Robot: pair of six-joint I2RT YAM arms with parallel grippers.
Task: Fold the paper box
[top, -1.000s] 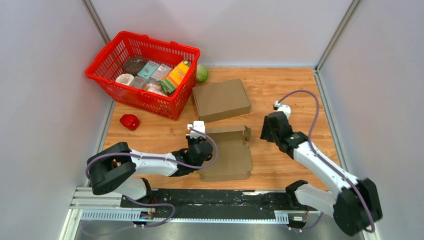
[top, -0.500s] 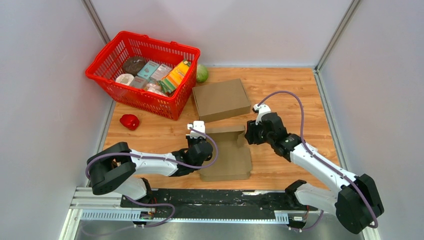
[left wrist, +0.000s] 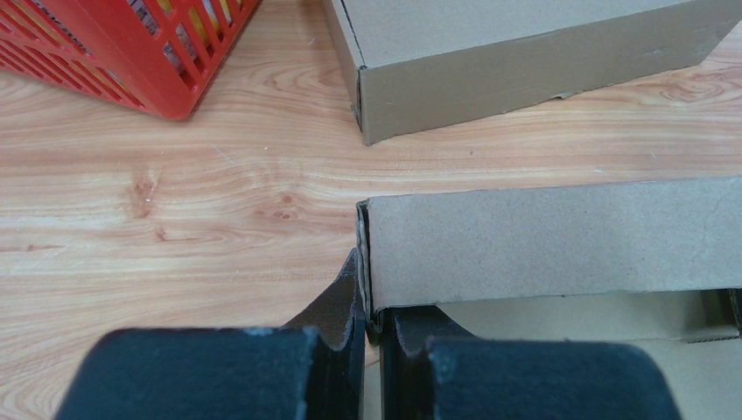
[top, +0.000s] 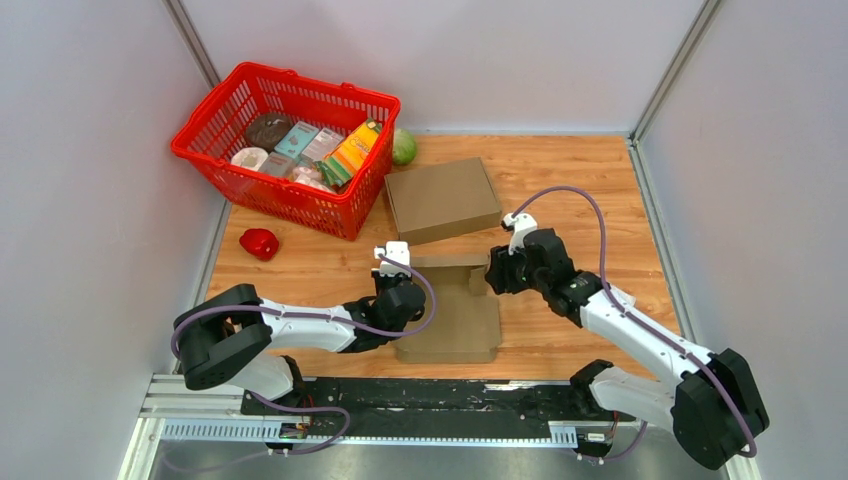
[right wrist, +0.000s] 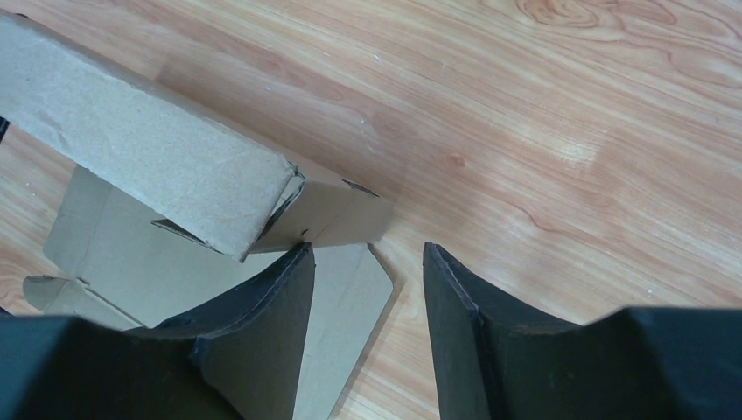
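Observation:
A brown half-folded paper box (top: 455, 305) lies near the table's front middle, its far wall (left wrist: 542, 241) standing upright. My left gripper (top: 398, 285) is shut at the left end of the box's far wall. My right gripper (top: 493, 272) is open at the box's far right corner. In the right wrist view the corner flap (right wrist: 332, 214) sits just ahead of the left fingertip (right wrist: 280, 289), and the gripper (right wrist: 367, 289) has nothing between its fingers.
A second, closed cardboard box (top: 442, 198) lies behind the first one. A red basket (top: 285, 145) full of groceries stands at the back left. A green round item (top: 404, 146) is beside it and a red pepper (top: 259, 242) lies at the left.
My right arm swung left and forward to the box's far right corner. The corner flap there has turned inward. The left arm has stayed put.

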